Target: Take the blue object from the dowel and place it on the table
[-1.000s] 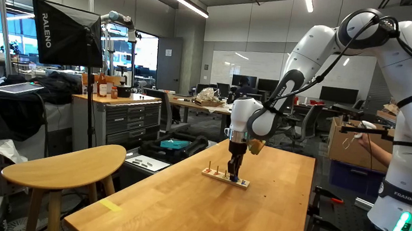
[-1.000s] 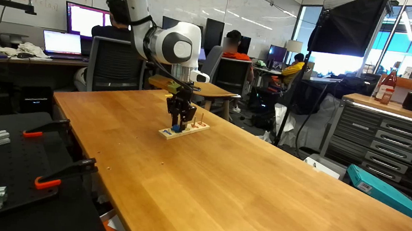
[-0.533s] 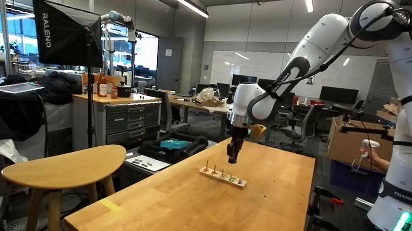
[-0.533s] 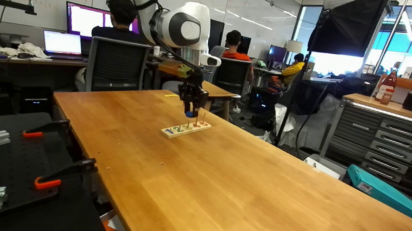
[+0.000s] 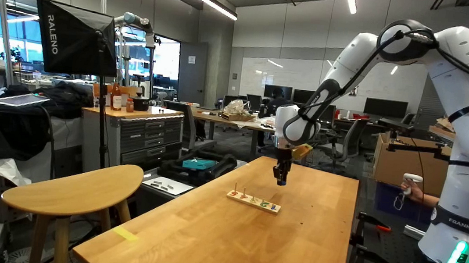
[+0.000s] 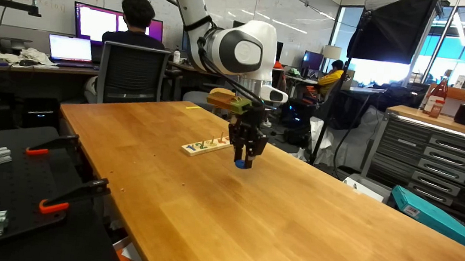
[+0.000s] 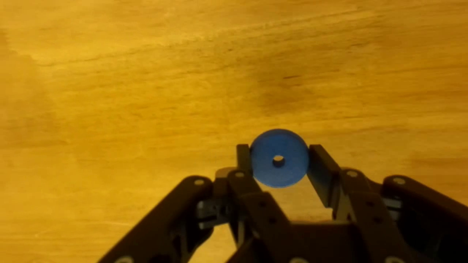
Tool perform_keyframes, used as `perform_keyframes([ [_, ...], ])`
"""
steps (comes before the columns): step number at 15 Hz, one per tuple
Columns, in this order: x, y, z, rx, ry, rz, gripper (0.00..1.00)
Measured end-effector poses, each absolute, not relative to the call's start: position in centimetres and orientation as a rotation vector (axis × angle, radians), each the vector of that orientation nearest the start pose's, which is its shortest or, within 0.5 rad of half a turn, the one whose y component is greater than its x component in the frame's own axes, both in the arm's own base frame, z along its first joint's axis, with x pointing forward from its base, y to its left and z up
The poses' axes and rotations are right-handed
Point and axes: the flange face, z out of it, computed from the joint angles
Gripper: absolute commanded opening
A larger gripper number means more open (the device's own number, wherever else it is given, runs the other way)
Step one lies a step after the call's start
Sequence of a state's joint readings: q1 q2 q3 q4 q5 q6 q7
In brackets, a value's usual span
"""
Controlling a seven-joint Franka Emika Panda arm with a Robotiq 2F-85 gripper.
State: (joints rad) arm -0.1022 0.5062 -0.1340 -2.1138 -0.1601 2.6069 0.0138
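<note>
The blue object (image 7: 264, 160) is a small round disc with a hole through its middle. My gripper (image 7: 280, 157) is shut on it, one fingertip against each side, in the wrist view. In both exterior views the gripper (image 5: 281, 179) (image 6: 243, 159) holds the blue disc (image 5: 281, 183) (image 6: 239, 164) in the air above the light-wood table (image 5: 213, 243) (image 6: 292, 223), beside the tan strip. The tan strip (image 5: 248, 200) (image 6: 191, 151) lies on the table with upright dowels and coloured numbers; no disc shows on its visible dowels. One end of the strip is hidden behind the gripper in an exterior view.
A smaller rounded wooden table (image 5: 73, 188) stands beside the long table. Black clamps with orange tips (image 6: 53, 207) sit at the robot-side edge. Yellow tape (image 5: 125, 234) is on the table top. A grey drawer cabinet (image 6: 441, 157) stands farther off.
My gripper has risen off the tan strip with the blue disc, then moved sideways away from the strip and somewhat lower. The strip shifted slightly as the disc came off.
</note>
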Motion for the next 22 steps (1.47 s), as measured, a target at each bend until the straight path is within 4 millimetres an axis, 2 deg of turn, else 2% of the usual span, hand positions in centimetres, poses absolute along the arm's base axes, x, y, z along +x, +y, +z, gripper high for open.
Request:
perform_keyframes([
  [1,55.9,-13.9,16.0,-3.281,0.161,0.073,0.18],
  [2,56.0,-14.3,15.0,-3.281,0.164,0.094,0.68],
  [3,56.1,-14.6,14.0,-3.282,0.165,0.113,0.69],
  [5,56.8,-14.9,13.6,-3.284,0.151,0.139,0.83],
  [7,56.7,-13.1,13.6,-3.275,0.076,0.149,0.98],
  [10,55.2,-7.2,15.5,-3.249,-0.128,0.151,1.00],
  [12,54.0,-3.5,18.0,-3.228,-0.260,0.122,1.00],
  [15,51.9,0.7,22.5,-3.203,-0.407,0.101,1.00],
  [17,50.3,2.5,25.7,-3.193,-0.478,0.081,1.00],
  [19,48.8,3.4,29.1,-3.186,-0.528,0.036,1.00],
  [22,46.7,3.1,34.6,-3.195,-0.536,-0.032,1.00],
])
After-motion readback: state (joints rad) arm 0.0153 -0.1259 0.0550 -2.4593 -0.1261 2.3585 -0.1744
